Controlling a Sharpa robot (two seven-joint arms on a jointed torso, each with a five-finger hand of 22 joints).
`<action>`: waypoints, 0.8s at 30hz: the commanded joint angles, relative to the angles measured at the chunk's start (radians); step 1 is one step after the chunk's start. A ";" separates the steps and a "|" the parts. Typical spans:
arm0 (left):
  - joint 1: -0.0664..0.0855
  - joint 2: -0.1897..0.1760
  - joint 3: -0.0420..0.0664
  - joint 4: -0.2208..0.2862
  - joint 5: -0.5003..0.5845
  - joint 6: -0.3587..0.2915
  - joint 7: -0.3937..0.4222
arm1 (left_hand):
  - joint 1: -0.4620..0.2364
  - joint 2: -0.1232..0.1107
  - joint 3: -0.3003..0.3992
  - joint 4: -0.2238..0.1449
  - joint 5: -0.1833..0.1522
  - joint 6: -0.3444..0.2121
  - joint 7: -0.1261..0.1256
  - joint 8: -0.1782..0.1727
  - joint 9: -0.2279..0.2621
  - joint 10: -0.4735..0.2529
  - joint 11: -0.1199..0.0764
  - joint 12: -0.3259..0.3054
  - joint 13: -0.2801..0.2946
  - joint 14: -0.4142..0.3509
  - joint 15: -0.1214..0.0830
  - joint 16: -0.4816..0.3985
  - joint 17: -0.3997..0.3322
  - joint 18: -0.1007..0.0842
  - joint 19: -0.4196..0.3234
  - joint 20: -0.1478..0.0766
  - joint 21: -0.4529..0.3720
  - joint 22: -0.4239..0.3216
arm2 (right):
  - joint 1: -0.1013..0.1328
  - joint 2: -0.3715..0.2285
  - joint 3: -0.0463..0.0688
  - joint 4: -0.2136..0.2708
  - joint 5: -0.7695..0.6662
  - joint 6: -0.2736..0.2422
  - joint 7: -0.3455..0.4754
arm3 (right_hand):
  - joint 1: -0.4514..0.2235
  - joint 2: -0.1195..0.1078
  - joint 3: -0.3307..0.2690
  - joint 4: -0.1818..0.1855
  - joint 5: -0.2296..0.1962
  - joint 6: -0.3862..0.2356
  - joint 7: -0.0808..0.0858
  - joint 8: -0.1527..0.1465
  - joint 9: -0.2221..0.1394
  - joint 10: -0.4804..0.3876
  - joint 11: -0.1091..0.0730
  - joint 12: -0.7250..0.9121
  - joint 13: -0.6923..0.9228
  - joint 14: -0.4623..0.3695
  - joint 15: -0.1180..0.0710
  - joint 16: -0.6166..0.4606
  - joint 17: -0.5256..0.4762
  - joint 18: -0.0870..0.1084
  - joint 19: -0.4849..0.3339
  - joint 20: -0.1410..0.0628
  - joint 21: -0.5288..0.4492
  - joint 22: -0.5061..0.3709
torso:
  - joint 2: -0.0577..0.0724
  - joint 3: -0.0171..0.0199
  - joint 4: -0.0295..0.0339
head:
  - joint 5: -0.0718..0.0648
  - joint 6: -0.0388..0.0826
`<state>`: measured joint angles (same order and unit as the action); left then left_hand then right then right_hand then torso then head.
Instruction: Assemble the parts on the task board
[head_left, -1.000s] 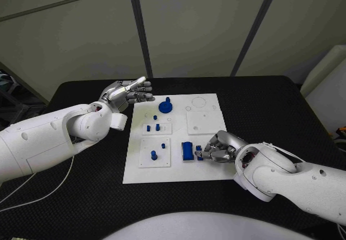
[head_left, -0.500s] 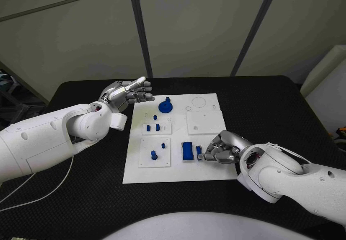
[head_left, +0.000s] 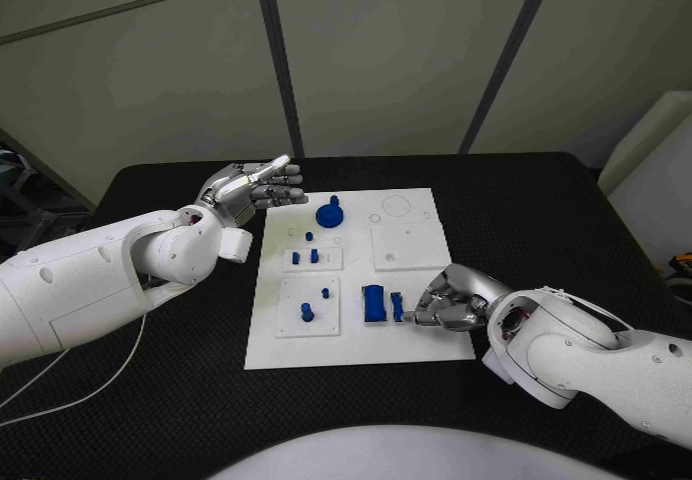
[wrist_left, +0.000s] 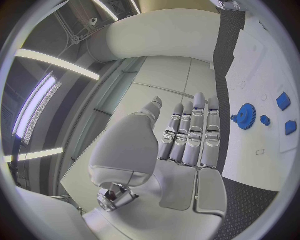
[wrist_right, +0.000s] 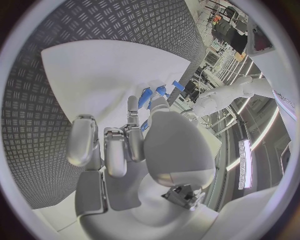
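Observation:
The white task board (head_left: 411, 335) lies in the middle of the black table. A blue block (head_left: 374, 302) stands on it with a narrow blue piece (head_left: 397, 306) close at its right. My right hand (head_left: 450, 300) sits at the board's right edge, its fingers curled, its fingertips just beside the narrow piece and nothing in its grasp. In the right wrist view a fingertip (wrist_right: 132, 102) lies next to the blue parts (wrist_right: 145, 97). My left hand (head_left: 260, 185) hovers raised off the board's far left corner, fingers straight and close together, empty. A blue gear (head_left: 332, 212) (wrist_left: 245, 116) stands near it.
Small blue pegs (head_left: 306, 256) stand in a raised oblong plate at mid-board, and two more pegs (head_left: 307, 312) in the plate nearer me. A bare square plate (head_left: 404, 245) lies on the right half. Black table (head_left: 548, 210) surrounds the board.
My right hand has drawn back a little to the right, away from the narrow blue piece, which stays beside the block. The left hand has not moved.

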<state>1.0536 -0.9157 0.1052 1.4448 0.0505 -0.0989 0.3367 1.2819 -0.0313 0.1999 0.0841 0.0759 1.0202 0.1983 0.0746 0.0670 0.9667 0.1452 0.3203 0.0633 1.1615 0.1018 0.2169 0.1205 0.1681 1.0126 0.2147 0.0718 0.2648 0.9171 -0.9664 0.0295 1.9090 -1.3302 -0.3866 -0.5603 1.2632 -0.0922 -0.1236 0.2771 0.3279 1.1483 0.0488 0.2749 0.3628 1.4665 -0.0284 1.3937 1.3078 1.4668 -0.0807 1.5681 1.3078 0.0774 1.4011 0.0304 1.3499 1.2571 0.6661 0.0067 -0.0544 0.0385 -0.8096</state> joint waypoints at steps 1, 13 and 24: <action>0.001 0.001 0.001 0.001 0.001 0.009 0.006 | -0.005 0.002 -0.001 -0.005 0.000 0.002 0.007 -0.002 -0.002 0.001 0.008 -0.005 -0.001 -0.008 0.002 -0.003 -0.001 0.015 0.002 0.005 -0.002 -0.001 | 0.001 0.007 0.000 -0.007 0.019 0.025 0.020 | 0.007 0.002 -0.006 0.001 -0.005 -0.004 0.001 0.000 0.001 0.029 0.007 -0.004 0.150 0.102 0.000 -0.002 0.252 -0.005 -0.008 0.001 -0.003 -0.001 | 0.000 0.0002 0.0034 | 0.000 -0.001; 0.001 0.002 0.001 0.000 0.001 0.010 0.006 | -0.005 0.002 -0.001 -0.005 0.000 0.002 0.007 -0.002 -0.002 0.001 0.008 -0.005 -0.001 -0.008 0.002 -0.004 -0.001 0.015 0.002 0.006 -0.002 -0.001 | 0.001 0.047 0.000 -0.047 0.026 0.040 0.001 | 0.019 0.019 -0.007 0.001 -0.010 -0.001 -0.001 0.004 0.004 0.030 0.005 -0.002 0.151 0.102 -0.001 -0.002 0.254 -0.005 -0.007 0.001 -0.003 0.001 | 0.002 0.0003 0.0007 | 0.005 -0.005; 0.001 0.001 0.001 0.001 0.001 0.011 0.008 | -0.004 0.003 0.001 -0.006 0.001 0.002 0.007 -0.002 -0.002 0.001 0.008 -0.005 -0.001 -0.008 0.002 -0.005 -0.001 0.015 0.000 0.006 -0.003 -0.003 | 0.001 0.053 0.000 -0.064 0.028 0.030 -0.002 | 0.035 0.039 -0.008 -0.003 -0.009 0.004 -0.006 0.010 0.008 0.031 0.001 0.000 0.153 0.102 -0.004 -0.001 0.256 -0.005 -0.006 -0.001 -0.001 0.003 | 0.000 0.0004 0.0002 | 0.007 -0.009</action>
<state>1.0536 -0.9152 0.1052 1.4446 0.0505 -0.0987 0.3367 1.2819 -0.0313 0.1999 0.0842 0.0759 1.0203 0.1983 0.0745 0.0670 0.9667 0.1452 0.3203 0.0633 1.1615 0.1018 0.2170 0.1207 0.1681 1.0126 0.2146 0.0718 0.2639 0.9171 -0.9125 0.0296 1.8486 -1.3061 -0.3573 -0.5565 1.2979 -0.0597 -0.1308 0.2761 0.3195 1.1487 0.0484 0.2816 0.3712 1.4665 -0.0284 1.3937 1.3079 1.4668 -0.0807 1.5681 1.3075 0.0774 1.4011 0.0304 1.3498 1.2591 0.6677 0.0067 -0.0534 0.0450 -0.8178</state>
